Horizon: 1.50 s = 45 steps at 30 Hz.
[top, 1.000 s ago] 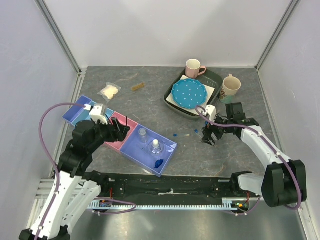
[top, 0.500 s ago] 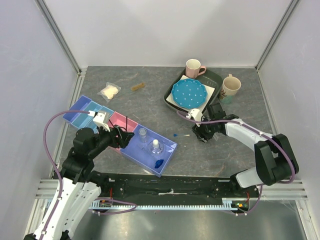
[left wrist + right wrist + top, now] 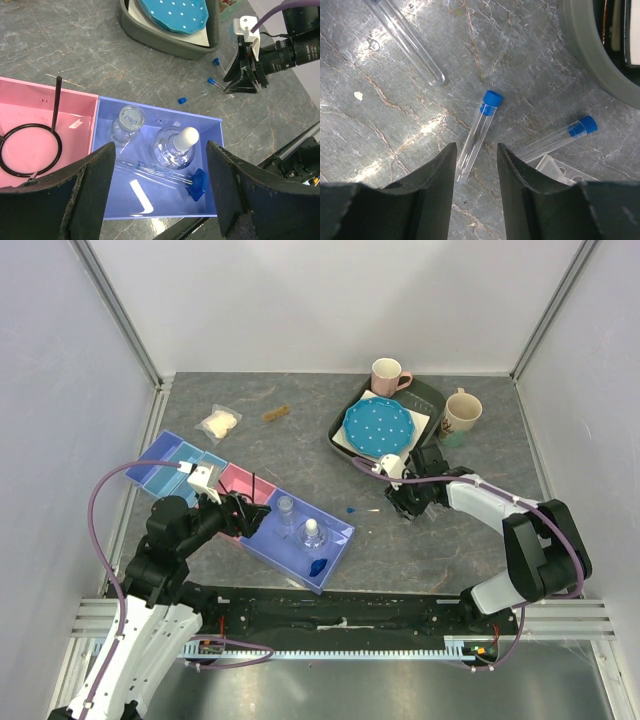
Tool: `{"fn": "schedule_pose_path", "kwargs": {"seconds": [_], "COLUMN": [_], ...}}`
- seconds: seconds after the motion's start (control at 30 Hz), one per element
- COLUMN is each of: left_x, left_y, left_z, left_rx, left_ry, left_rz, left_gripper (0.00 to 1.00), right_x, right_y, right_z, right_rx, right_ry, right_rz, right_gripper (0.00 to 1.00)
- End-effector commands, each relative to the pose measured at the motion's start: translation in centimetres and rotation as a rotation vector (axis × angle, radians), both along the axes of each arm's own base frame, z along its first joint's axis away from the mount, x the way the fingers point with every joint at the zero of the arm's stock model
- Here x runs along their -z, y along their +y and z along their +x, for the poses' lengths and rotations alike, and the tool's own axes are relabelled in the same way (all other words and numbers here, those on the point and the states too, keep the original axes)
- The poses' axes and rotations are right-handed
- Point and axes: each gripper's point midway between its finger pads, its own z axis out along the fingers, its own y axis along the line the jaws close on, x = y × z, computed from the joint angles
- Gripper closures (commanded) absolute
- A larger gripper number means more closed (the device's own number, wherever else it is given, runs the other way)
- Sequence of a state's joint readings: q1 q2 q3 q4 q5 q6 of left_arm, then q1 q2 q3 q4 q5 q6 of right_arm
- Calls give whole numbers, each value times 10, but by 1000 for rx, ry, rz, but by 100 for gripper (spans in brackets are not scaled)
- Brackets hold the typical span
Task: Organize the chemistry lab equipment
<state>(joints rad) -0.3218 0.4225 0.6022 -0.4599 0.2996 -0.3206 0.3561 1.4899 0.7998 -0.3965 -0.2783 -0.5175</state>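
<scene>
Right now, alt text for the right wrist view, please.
The right gripper, closing, straddles the near end of a blue-capped tube lying on the grey table. A second capped tube lies to its right, a third, its cap out of view, at upper left, a grey tray's rim at upper right.

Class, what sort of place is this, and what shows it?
Probably a robot test cell staged as a chemistry bench: plain walls enclose a grey tabletop holding blue-capped tubes and a tray of glass bottles.
</scene>
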Motion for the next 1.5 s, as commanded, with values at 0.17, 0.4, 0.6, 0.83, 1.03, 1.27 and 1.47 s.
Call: {"fn": "schedule_pose_path", "kwargs": {"seconds": [0.17, 0.4, 0.6, 0.83, 1.03, 1.27, 1.47], "left_x": [-13, -15, -17, -22, -26, -69, -87], "left_y": [-4, -4, -5, -6, -12, -48, -76], "left_z": [0, -1, -3, -5, -9, -23, -8], "left_rx": [33, 32, 36, 47, 75, 216, 260], "left_ry": [-64, -77, -88, -114, -113, -47, 66], "left_rz": [-15, -22, -28, -40, -84, -458, -675], "left_gripper": [21, 21, 21, 20, 13, 13, 13], "right_x": [3, 10, 10, -9, -52, -107, -144], "right_y": [6, 7, 9, 13, 30, 46, 53], "right_z": [9, 5, 4, 6, -5, -36, -48], "right_rx": [10, 11, 18, 55, -10, -189, -251], "right_ry": [4, 37, 56, 86, 78, 72, 72], "right_rz": [11, 13, 33, 158, 357, 580, 695], "right_gripper": [58, 66, 80, 87, 88, 88, 87]}}
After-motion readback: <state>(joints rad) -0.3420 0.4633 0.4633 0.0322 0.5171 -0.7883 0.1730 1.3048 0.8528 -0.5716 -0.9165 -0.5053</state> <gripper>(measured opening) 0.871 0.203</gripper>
